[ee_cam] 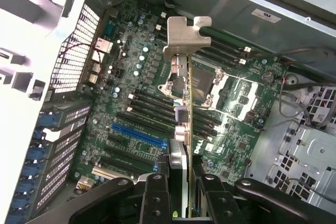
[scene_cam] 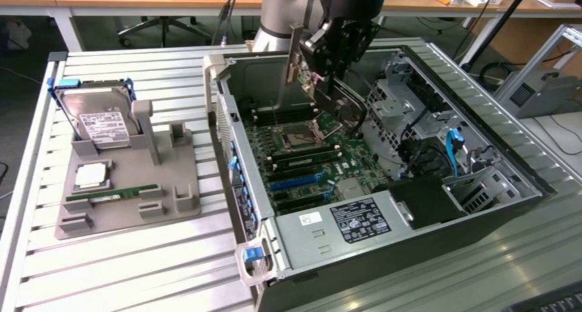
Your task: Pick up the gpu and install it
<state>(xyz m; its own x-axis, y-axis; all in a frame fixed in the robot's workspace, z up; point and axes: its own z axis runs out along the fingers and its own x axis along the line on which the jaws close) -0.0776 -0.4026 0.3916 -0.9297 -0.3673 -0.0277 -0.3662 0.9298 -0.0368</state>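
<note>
My gripper (scene_cam: 329, 65) hangs over the open computer case (scene_cam: 238, 189), shut on the gpu (scene_cam: 345, 106). The card is held on edge and tilted, its dark side facing the exterior view, with the silver bracket (scene_cam: 296, 60) toward the case's rear wall. In the wrist view the gpu (ee_cam: 187, 114) is seen edge-on between my two black fingers (ee_cam: 156, 198), and its bracket (ee_cam: 184, 38) points away from the camera. It floats above the green motherboard (ee_cam: 131, 77), apart from it. The blue expansion slot (ee_cam: 139, 135) lies beside the card's line, as does the same slot (scene_cam: 296, 182) in the exterior view.
A grey holder tray (scene_cam: 127, 210) on the slatted table at the exterior view's left carries a hard drive (scene_cam: 95, 121), a CPU (scene_cam: 91, 176) and a RAM stick (scene_cam: 111, 194). Inside the case are the power supply (scene_cam: 359, 220), drive cages (scene_cam: 400, 101) and blue cables (scene_cam: 454, 145).
</note>
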